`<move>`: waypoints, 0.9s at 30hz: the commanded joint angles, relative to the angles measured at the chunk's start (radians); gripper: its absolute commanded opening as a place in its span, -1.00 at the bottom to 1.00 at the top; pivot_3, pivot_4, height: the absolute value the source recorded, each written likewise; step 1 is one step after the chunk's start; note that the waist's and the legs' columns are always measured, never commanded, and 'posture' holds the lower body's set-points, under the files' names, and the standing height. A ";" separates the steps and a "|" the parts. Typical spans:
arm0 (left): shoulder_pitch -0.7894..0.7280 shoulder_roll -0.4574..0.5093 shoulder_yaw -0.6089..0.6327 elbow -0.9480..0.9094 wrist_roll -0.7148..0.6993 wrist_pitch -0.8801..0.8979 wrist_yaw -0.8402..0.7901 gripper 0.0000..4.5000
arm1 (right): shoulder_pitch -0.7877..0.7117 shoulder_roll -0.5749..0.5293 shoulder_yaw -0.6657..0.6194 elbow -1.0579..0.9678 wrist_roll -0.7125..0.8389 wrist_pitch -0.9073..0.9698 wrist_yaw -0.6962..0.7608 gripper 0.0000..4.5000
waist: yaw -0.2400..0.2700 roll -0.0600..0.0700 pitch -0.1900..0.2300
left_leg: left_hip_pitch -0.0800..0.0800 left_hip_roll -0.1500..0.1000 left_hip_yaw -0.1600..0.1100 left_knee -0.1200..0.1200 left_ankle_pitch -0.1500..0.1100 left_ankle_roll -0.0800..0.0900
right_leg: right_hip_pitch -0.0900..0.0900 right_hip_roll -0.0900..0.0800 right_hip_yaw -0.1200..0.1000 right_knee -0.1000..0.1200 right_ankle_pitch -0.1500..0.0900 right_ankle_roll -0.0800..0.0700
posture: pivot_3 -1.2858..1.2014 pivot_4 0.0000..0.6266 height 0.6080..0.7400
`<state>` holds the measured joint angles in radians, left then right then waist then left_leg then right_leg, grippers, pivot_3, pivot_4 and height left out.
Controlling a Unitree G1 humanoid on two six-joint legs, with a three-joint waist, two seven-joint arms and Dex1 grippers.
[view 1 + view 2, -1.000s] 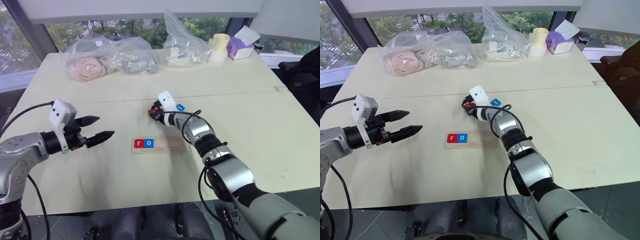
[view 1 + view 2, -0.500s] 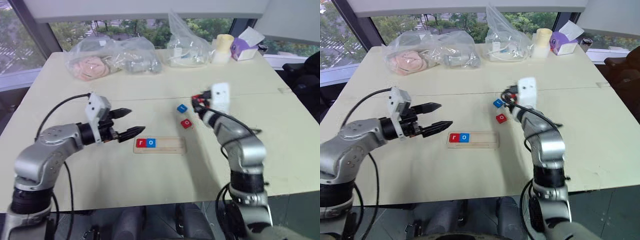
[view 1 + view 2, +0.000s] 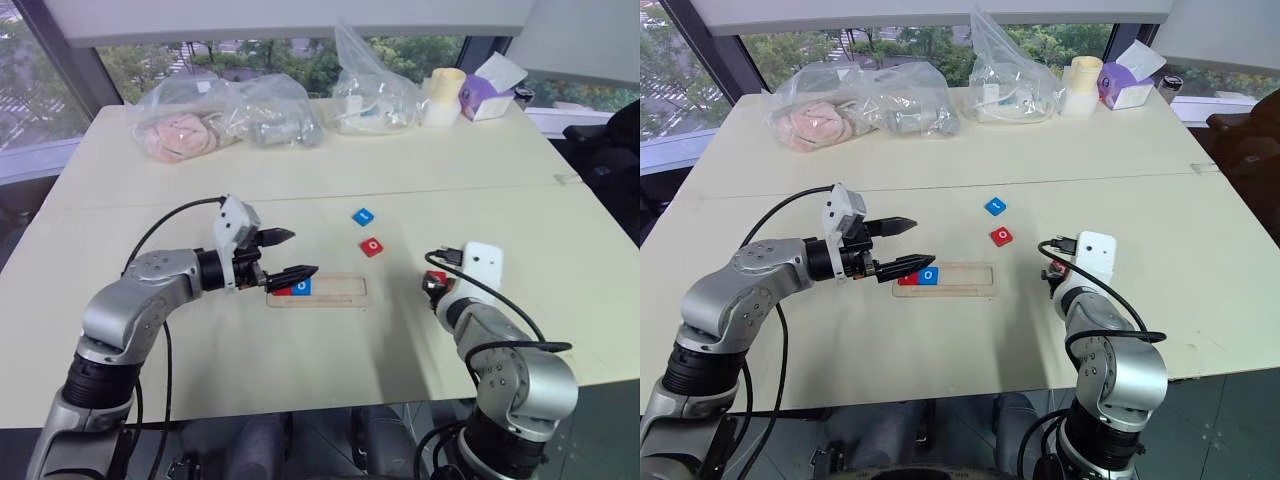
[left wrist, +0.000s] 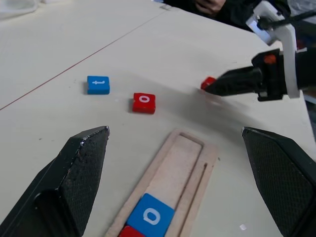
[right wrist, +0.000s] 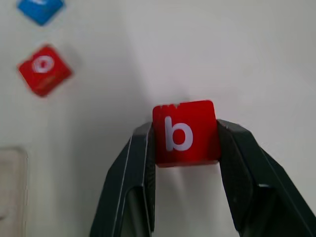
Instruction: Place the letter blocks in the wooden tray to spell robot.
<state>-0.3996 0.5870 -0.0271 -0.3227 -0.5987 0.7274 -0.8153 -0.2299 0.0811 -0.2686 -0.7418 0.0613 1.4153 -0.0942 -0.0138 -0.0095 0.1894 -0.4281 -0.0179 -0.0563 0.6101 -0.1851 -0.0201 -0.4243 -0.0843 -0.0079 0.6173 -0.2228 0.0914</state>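
The wooden tray [image 3: 335,291] lies at the table's middle, with a red r block and a blue o block [image 3: 301,287] at its left end. A loose red o block [image 3: 371,246] and a blue block [image 3: 363,216] lie on the table beyond the tray. My right gripper [image 3: 433,284] is to the right of the tray, near the table's front, shut on a red b block [image 5: 183,132]. My left gripper [image 3: 303,253] stands open over the tray's left end, its near finger partly covering the red r block.
Clear plastic bags [image 3: 220,115] with soft items sit along the far edge. A pale cup [image 3: 441,96] and a purple tissue box [image 3: 488,88] stand at the back right. Bare tabletop [image 3: 560,250] stretches right of the tray.
My right gripper has pulled back from the loose blocks to the right and toward the table's front, carrying the red b block. My left gripper has swung right to the tray's left end.
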 commanded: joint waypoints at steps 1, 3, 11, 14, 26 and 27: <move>-0.012 -0.007 0.004 -0.023 -0.010 -0.011 -0.005 1.00 | 0.019 0.061 0.018 -0.011 -0.001 -0.038 -0.021 -0.48 | 0.000 0.000 0.000 | 0.000 0.000 0.000 0.000 0.000 0.000 | 0.000 0.000 0.000 0.000 0.000 0.000 | 0.03 -0.52 1.00; -0.005 -0.004 0.004 -0.028 -0.010 -0.008 -0.007 1.00 | 0.031 0.075 0.017 -0.004 0.005 -0.043 -0.025 -0.26 | -0.001 0.000 0.000 | 0.000 0.000 0.000 -0.001 0.000 0.000 | 0.000 0.000 0.000 0.000 0.000 0.000 | 0.03 -0.52 1.00; -0.008 0.012 0.026 -0.011 -0.019 -0.002 -0.026 1.00 | 0.010 0.034 -0.008 -0.021 0.019 -0.026 -0.007 0.96 | -0.001 0.000 0.000 | 0.000 0.000 0.000 -0.001 0.000 0.000 | -0.001 0.000 0.000 0.000 0.000 0.000 | 0.03 -0.52 1.00; -0.009 0.058 0.039 -0.007 -0.031 0.009 -0.074 1.00 | -0.013 -0.107 -0.018 -0.020 0.051 -0.120 0.093 0.96 | -0.002 0.000 0.000 | 0.000 0.000 0.000 -0.001 0.000 0.000 | -0.001 0.000 0.000 0.000 0.000 0.000 | 0.03 -0.52 1.00; 0.093 0.365 0.062 -0.167 -0.092 0.048 -0.295 1.00 | 0.156 -0.841 0.070 0.472 0.250 -0.855 1.054 0.96 | 0.001 -0.002 0.004 | -0.001 0.000 0.005 -0.003 -0.002 0.002 | 0.000 -0.005 0.000 -0.006 -0.003 0.003 | 0.03 -0.52 1.00; 0.093 0.365 0.072 -0.167 -0.095 0.052 -0.285 1.00 | 0.145 -0.858 0.083 0.524 0.248 -0.905 1.093 0.96 | -0.002 -0.002 0.004 | -0.001 0.000 0.006 -0.003 -0.002 0.002 | 0.000 -0.005 0.000 -0.006 -0.003 0.003 | 0.03 -0.52 1.00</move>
<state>-0.2979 0.9432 0.0064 -0.4664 -0.6740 0.7793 -1.1066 -0.0643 -0.7523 -0.1820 -0.2524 0.2985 0.6042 0.9299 -0.0155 -0.0115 0.1932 -0.4294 -0.0180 -0.0499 0.6090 -0.1875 -0.0185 -0.4244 -0.0893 -0.0076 0.6117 -0.2264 0.0968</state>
